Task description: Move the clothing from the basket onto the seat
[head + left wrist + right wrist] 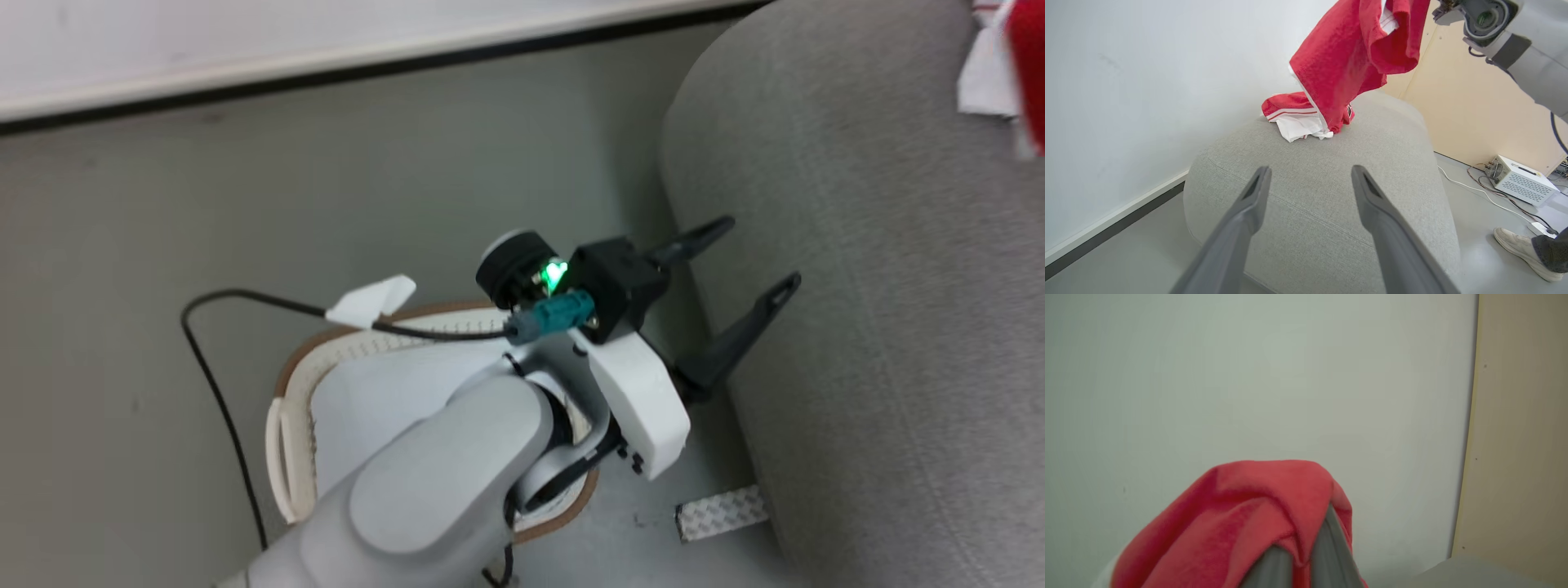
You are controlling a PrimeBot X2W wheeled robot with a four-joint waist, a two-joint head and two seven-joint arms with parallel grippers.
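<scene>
Seen from the head, the left arm (457, 457) hid most of the basket (286, 441) beneath it. A run of brown-banded rim and holed wall showed behind the left hand (758, 253). That hand's fingers stood wide apart and empty, their tips over the near edge of the seat (882, 327). Far beyond them the clothing (1024, 73) was cut off at the frame corner, a red-and-white blur. A black cable (206, 376) trailed behind the wrist across the grey floor (122, 286).

From the left wrist, part of the clothing lay bunched on the seat's far end, beyond the spread fingertips. Another piece hung from above, its hem touching that pile; whatever held it was hidden by cloth. The right arm (1527, 32) entered at upper right. Right of the hand sat a white box (1521, 179) with cables and a person's shoe (1519, 245). A white wall (1126, 102) rose to the left.

From the right wrist, the right hand (1302, 555) was closed on red cloth — fingertips buried under the fold, plain wall beyond.
</scene>
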